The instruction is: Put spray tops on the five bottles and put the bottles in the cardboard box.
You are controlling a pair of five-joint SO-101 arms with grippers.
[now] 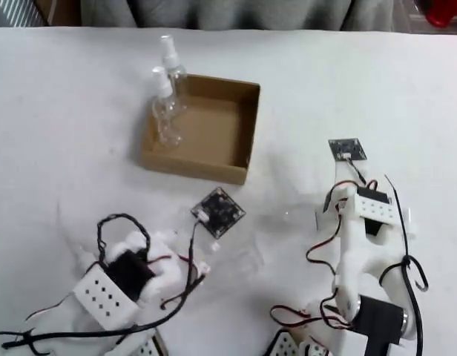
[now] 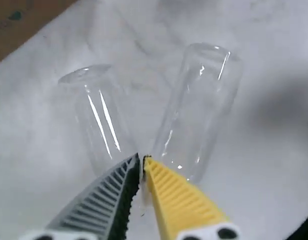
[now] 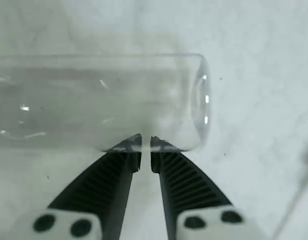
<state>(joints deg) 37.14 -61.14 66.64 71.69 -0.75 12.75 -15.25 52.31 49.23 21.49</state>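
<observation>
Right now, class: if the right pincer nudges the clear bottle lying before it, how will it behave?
The clear bottle is a smooth cylinder on its side, so it will probably roll. It looks empty, so likely light. Its glossy wall may slip from the right pincer.

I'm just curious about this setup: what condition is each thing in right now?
Left gripper: shut, empty.
Right gripper: shut, empty.
Box: open, upright.
Boxed bottles: standing, spray tops on.
Bottle pair: lying on their sides.
Single bottle: lying on its side.
</observation>
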